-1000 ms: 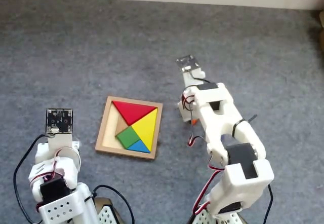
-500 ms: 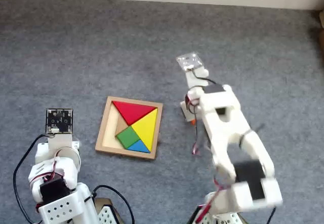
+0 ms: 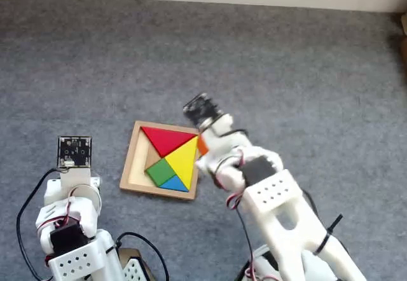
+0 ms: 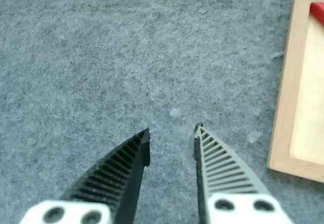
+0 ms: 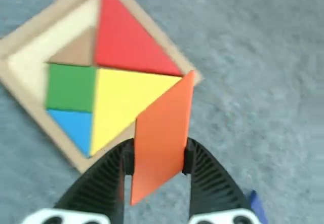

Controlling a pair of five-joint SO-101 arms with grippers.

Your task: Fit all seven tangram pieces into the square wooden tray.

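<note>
The square wooden tray (image 3: 130,161) lies on the grey carpet. It holds a red triangle (image 3: 165,138), a yellow triangle (image 3: 183,157), a green square (image 3: 159,170), a blue triangle (image 3: 175,183) and a small brown triangle (image 3: 151,160). My right gripper (image 3: 202,147) hovers at the tray's right edge, shut on an orange parallelogram (image 5: 162,135) held by its sides above the yellow triangle (image 5: 126,105). Bare wood (image 5: 28,62) shows along one side of the tray. My left gripper (image 4: 172,131) stands open over bare carpet, left of the tray's rim (image 4: 286,87).
Grey carpet surrounds the tray on all sides. A small blue corner (image 5: 255,203) peeks out beside my right gripper's finger. The left arm's base and cables (image 3: 70,230) sit at the front left.
The right arm has swung left from the carpet right of the tray to the tray's right edge, carrying the orange parallelogram. The left arm has not moved.
</note>
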